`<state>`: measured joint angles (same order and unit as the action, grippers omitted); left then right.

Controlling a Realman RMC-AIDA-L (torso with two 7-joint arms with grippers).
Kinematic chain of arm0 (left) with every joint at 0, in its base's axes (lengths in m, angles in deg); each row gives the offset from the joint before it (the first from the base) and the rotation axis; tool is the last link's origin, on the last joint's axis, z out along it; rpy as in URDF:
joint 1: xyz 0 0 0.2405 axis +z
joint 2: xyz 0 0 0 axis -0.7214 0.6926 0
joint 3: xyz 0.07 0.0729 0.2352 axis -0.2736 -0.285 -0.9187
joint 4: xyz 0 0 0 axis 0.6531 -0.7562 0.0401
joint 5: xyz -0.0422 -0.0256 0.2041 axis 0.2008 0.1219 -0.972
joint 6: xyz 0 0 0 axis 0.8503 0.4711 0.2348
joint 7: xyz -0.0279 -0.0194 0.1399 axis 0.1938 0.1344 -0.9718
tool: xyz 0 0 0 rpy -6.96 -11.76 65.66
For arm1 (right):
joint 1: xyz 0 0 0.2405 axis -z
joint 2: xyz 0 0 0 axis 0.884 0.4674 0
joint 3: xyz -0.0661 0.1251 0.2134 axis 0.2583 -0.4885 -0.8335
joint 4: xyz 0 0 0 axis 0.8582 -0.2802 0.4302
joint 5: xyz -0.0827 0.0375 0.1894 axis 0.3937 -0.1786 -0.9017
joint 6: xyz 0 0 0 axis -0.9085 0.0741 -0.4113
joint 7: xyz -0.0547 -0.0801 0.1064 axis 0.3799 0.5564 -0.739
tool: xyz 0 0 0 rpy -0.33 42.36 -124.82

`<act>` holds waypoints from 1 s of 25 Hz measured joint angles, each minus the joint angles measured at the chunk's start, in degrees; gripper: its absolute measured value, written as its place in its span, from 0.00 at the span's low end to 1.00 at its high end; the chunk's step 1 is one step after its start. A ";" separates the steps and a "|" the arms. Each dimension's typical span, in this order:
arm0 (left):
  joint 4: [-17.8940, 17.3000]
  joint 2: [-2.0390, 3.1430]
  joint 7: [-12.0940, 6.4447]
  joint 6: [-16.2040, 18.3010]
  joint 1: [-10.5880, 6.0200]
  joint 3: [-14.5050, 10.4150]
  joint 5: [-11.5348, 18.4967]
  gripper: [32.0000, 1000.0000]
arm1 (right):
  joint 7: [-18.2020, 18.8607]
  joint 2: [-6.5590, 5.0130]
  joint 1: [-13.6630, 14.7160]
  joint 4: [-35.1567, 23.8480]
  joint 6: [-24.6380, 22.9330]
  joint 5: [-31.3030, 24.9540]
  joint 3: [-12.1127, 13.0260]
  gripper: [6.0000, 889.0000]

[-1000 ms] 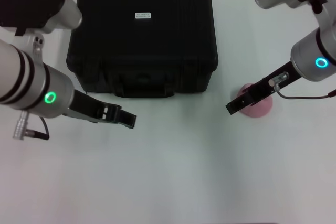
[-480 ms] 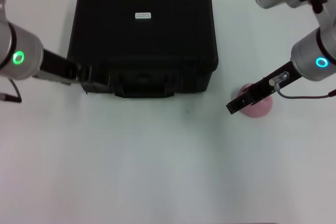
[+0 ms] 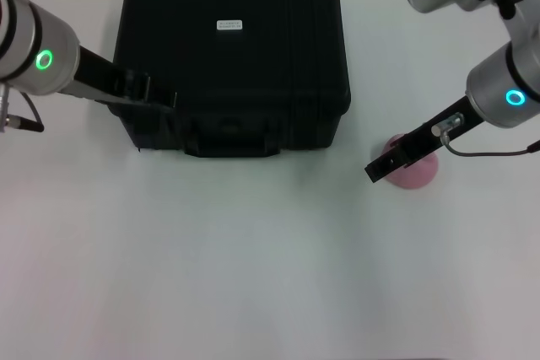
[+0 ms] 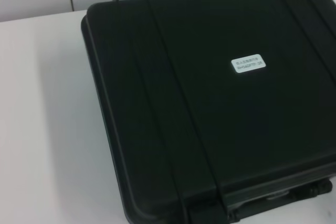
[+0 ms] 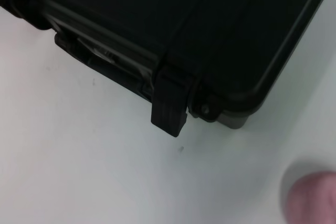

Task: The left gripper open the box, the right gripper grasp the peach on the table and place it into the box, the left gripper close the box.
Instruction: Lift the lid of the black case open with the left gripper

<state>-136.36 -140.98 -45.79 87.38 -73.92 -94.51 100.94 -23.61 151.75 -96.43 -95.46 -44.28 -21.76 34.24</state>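
At the front left corner of the box (image 3: 232,56) sits my left gripper (image 3: 159,97), its black tip lying over the lid's edge just above the left latch; dark on dark, I cannot tell whether its fingers are parted or together. My left arm (image 3: 38,56), green ring glowing, reaches in from the left side of the table (image 3: 253,267).

My right gripper (image 3: 375,169) hangs over the peach (image 3: 415,171) to the right of the box, tip pointing down and toward the box; whether its fingers are spread or closed I cannot tell either. The peach rests on the table, apart from the box's right front corner, partly hidden beneath the gripper.

The box lies flat with its lid shut, long axis running left to right, handle (image 3: 232,137) and latches facing me, hinges at the far edge. The small white label (image 3: 229,24) sits near the middle of the lid.
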 joint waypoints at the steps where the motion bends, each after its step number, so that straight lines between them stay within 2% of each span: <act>1: 0.48 -0.01 0.14 -0.29 -0.15 0.00 -0.15 0.87 | 0.00 0.00 -0.07 0.10 0.00 0.00 0.00 0.90; 5: 1.41 -0.02 0.34 -1.11 -0.31 0.01 -0.11 0.87 | 0.08 -0.01 -0.57 0.40 0.01 -0.01 0.07 0.90; 10: 4.76 -0.06 0.49 -2.00 -1.90 0.10 0.42 0.87 | 0.17 0.00 -1.26 2.09 0.10 -0.02 0.40 0.90; 16: 6.25 -0.06 0.99 -2.67 -2.75 -0.01 0.47 0.87 | 0.20 0.00 -1.41 2.48 0.03 -0.02 0.63 0.90; 21: 8.41 -0.06 0.66 -3.21 -4.01 -0.19 0.59 0.86 | 0.22 0.00 -1.41 2.51 0.01 0.07 0.49 0.90; 25: 10.11 -0.06 0.57 -4.46 -4.23 -0.42 0.59 0.86 | 0.22 0.00 -1.40 2.53 0.00 0.07 0.56 0.90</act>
<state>-126.25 -141.04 -45.22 82.92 -78.16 -94.92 101.53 -23.39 151.75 -97.83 -92.93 -44.28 -21.69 34.80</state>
